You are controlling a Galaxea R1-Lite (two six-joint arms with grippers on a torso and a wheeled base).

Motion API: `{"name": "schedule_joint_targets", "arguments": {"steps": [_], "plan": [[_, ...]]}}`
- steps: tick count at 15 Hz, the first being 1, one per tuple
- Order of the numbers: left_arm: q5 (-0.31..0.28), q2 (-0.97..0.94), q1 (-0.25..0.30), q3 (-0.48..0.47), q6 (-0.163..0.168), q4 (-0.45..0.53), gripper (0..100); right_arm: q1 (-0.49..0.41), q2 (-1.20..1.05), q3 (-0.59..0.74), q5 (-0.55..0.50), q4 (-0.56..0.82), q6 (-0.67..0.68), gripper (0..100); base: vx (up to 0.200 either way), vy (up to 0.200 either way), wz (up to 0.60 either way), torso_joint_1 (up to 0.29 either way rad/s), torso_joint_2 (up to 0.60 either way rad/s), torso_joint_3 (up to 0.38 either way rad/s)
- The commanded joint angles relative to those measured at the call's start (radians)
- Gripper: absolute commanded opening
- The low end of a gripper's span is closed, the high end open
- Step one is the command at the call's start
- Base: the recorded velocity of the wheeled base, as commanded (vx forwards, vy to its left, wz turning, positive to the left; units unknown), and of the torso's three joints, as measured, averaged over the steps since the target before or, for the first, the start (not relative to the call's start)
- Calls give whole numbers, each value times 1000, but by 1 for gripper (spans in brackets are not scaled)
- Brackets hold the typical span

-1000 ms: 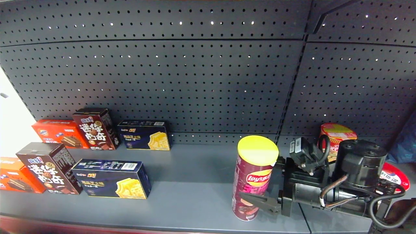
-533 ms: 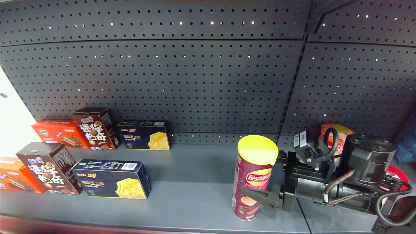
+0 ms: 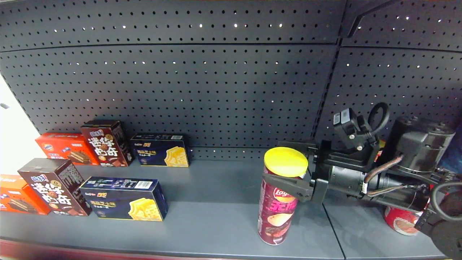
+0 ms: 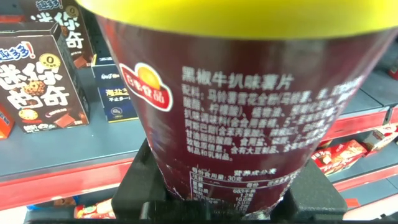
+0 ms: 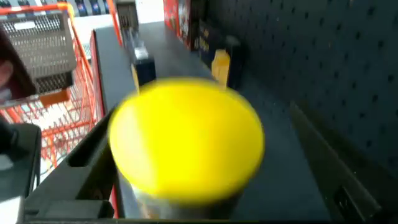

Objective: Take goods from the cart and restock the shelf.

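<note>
Backdrop: dark pegboard behind a grey shelf, pretty dim overall.
Neighbours: left side of the head view has two rows of boxes. There are orange boxes, brown boxes and dark blue boxes, all well apart from the can.
Lower right: a red cup on the shelf, partly hidden by the right arm.
Chip can: lower middle-right of the head view, standing on the shelf near its front edge. It's upright, long axis vertical, yellow lid up.
Right claw: comes in from the right at lid height with its fingers apart. One crosses the can's front just under the lid, the other sits behind it.
Label: maroon wrap with a round red-and-yellow logo facing front and chip pictures lower down.
Left claw: clamped on a second chip can. Same maroon body and yellow lid, white print block facing the wrist camera.
Cart: red-framed, seen past the shelf edge in the right wrist view.
</note>
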Motion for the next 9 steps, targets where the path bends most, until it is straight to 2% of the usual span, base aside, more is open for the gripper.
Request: {"name": "schedule_joint_targets", "arguments": {"steps": [1,5,9], "plan": [[0,-10,0,3,-1,0,0,7,-2,-82,0,35,0,100,0,0,0,0,0,0],[0,-17,0,3,-1,0,0,19,-22,-116,0,64,0,100,0,0,0,0,0,0],[0,-17,0,10,-1,0,0,12,-253,-25,-17,191,1,100,0,0,0,0,0,0]]}}
